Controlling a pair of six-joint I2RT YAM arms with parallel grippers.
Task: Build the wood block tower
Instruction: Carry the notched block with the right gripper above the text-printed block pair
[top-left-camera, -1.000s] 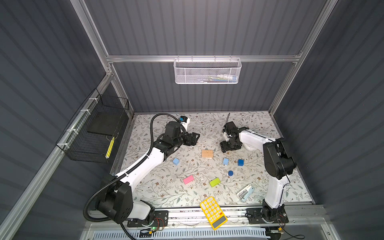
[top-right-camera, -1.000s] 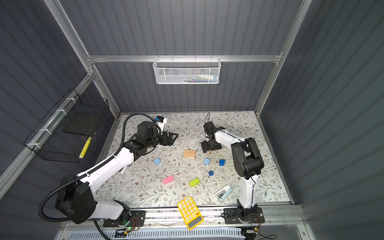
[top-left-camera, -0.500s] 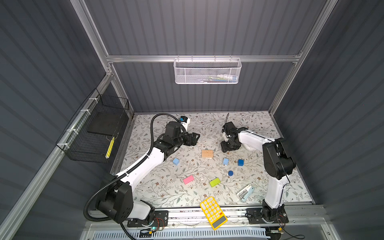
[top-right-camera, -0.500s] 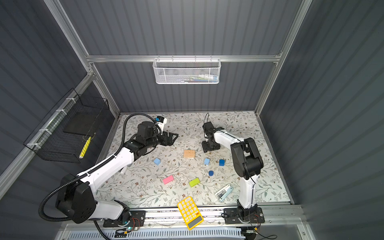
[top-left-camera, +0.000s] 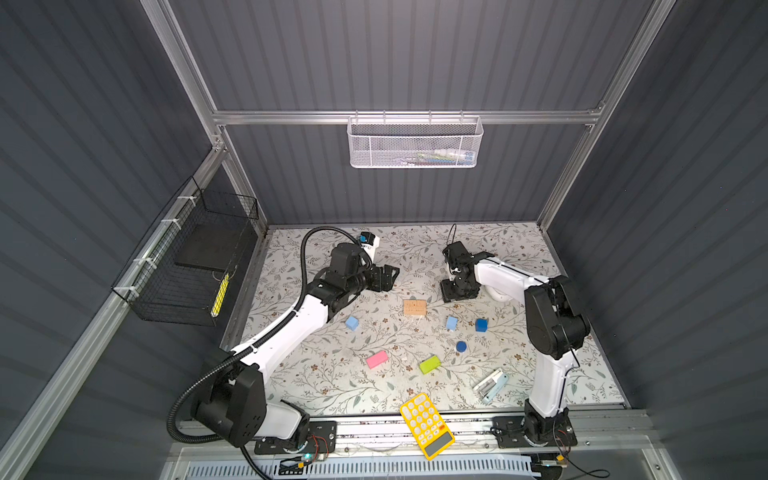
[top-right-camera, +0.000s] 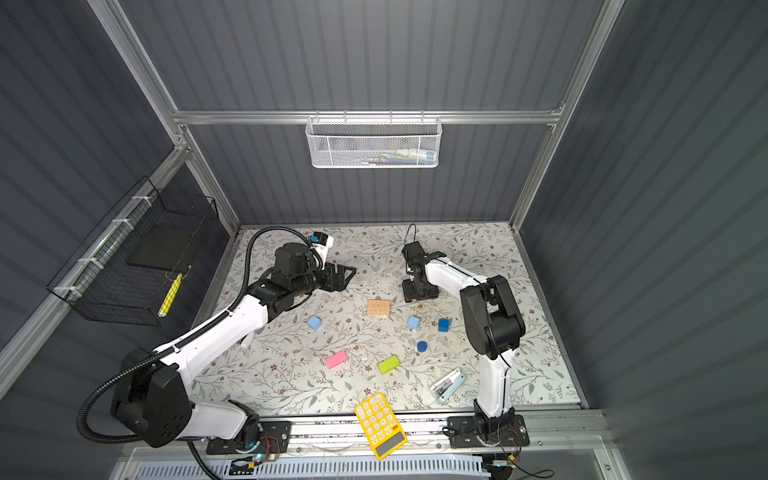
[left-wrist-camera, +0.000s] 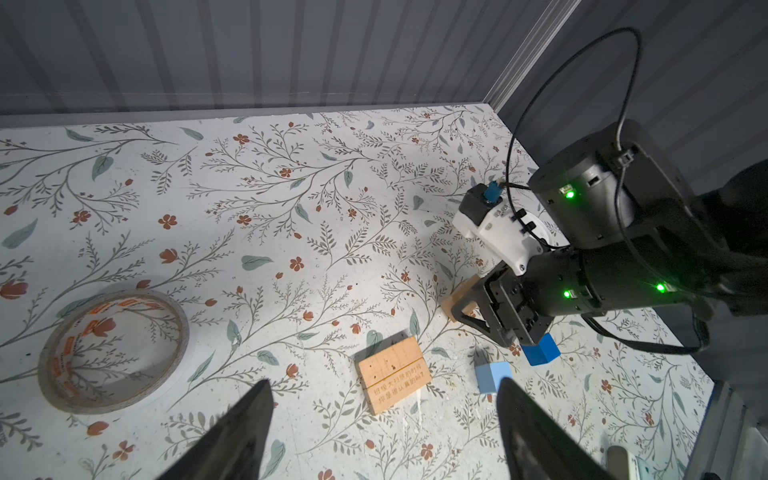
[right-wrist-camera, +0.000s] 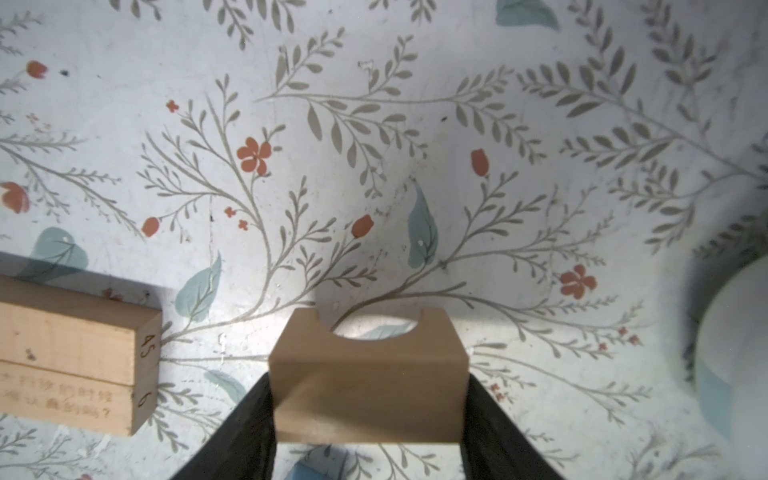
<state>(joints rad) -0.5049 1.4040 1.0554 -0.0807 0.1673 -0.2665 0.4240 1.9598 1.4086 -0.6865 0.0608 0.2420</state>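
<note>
Narrowed since a second ago, our right claw (right-wrist-camera: 368, 399) clamps a notched tan block (right-wrist-camera: 368, 365) near the two paired tan bars (right-wrist-camera: 70, 357) on the table (right-wrist-camera: 540, 124); both top views hide that block under the claw. Our left claw (top-left-camera: 386, 277) hangs apart, empty.

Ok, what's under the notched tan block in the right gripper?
Through the arch of the notched tan block only floral mat shows. The block, held in the right gripper, hides whatever lies directly beneath it.
</note>
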